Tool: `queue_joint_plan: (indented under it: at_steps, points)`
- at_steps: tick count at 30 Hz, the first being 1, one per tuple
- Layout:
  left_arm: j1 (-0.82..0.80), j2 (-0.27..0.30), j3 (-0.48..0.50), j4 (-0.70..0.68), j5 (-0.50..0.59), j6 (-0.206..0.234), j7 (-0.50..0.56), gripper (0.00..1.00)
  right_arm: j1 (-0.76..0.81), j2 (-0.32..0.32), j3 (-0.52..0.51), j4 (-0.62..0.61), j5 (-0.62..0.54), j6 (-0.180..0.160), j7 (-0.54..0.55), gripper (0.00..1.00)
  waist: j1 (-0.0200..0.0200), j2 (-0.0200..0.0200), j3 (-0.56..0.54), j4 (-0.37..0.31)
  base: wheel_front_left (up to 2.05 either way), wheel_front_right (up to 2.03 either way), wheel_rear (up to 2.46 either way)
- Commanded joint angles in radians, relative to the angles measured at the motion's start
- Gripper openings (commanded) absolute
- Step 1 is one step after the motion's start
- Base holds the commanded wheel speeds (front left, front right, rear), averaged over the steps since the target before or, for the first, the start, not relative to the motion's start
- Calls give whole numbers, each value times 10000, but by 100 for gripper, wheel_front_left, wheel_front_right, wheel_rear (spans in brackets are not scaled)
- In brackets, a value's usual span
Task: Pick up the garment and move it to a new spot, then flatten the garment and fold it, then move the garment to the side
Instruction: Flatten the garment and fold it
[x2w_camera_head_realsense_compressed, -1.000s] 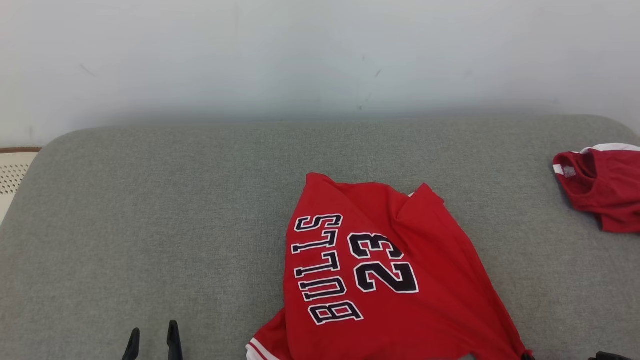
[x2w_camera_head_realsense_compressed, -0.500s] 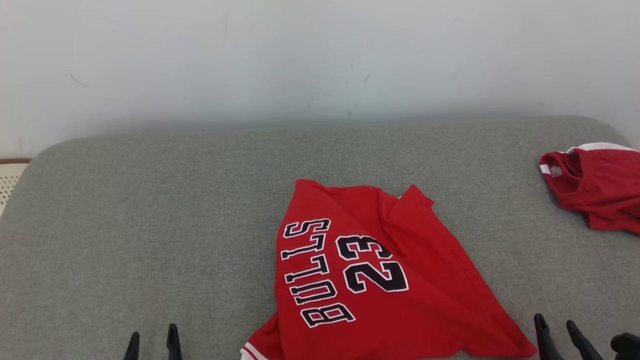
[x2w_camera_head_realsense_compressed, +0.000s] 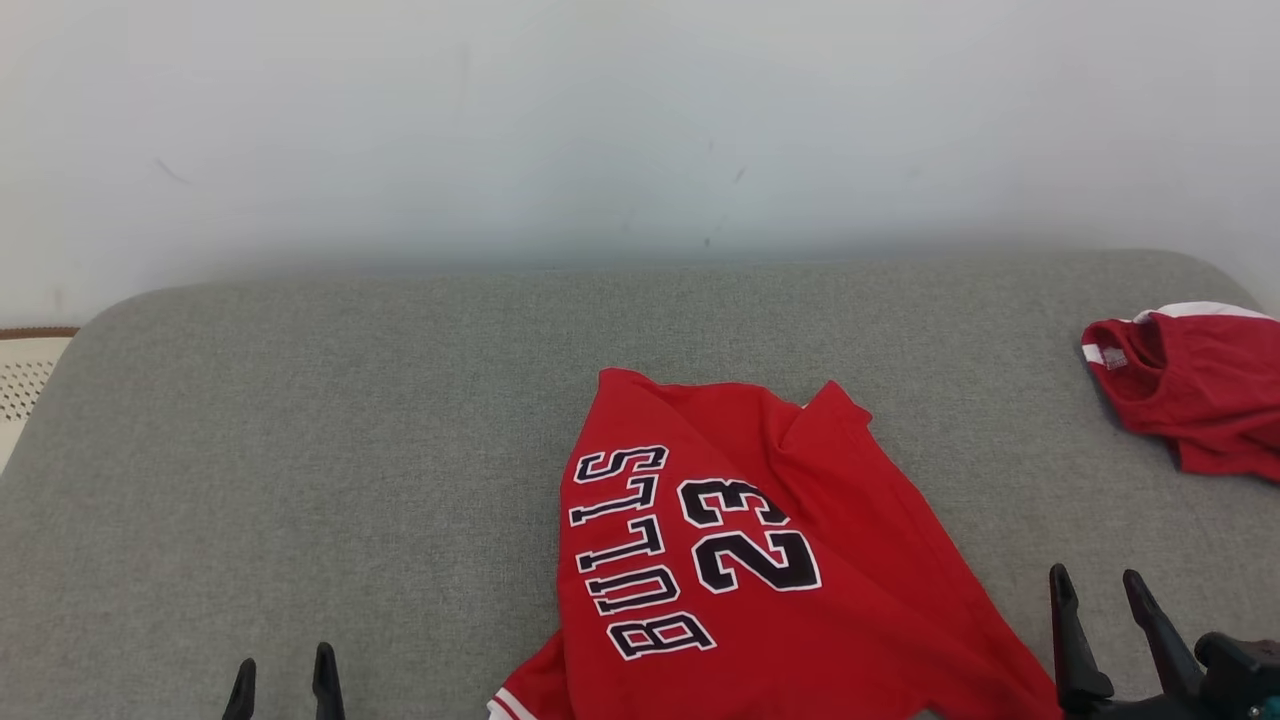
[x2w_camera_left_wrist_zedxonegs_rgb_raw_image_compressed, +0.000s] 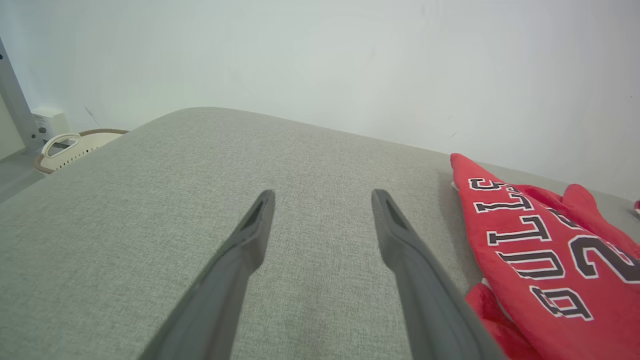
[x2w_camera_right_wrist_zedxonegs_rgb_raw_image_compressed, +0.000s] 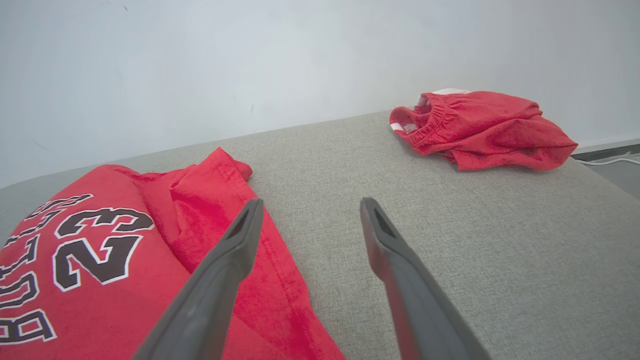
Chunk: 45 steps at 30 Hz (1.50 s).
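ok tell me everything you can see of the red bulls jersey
Red jersey, soft-looking fabric, black white-edged BULLS and 23 facing up, white trim at its near left corner. It lies creased on the grey cushion, a fold raised near its far edge. The open right claw sits beside its near right corner, not gripping it.

Red jersey (x2w_camera_head_realsense_compressed: 860, 560) — BULLS 23 face up — lies rumpled, apparently part-folded, on the grey cushion (x2w_camera_head_realsense_compressed: 300, 450).
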<state>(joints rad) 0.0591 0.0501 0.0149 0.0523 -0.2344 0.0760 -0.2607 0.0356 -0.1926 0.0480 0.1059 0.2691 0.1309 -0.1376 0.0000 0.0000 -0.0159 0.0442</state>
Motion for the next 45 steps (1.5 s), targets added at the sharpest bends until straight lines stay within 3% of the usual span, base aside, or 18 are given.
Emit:
queue_joint_plan:
  at_steps: [1,10,19,45]
  points:
    - [122,6,27,-61,152,-16,-32,100,-65,-9,11,-41,-113,-3,-110,100,0,0,-31,4,0,0,0]
    - [284,63,120,-249,773,-174,-32,100,-192,258,354,131,-306,-3,-652,100,0,0,-300,-34,0,0,0]
    - [438,274,70,-270,1245,-397,-32,100,-30,111,663,254,-16,-3,-754,100,0,0,-476,-42,0,0,0]
    - [455,188,257,-267,1277,-403,-32,100,19,-9,788,357,34,-3,-770,100,0,0,-451,-31,0,0,0]
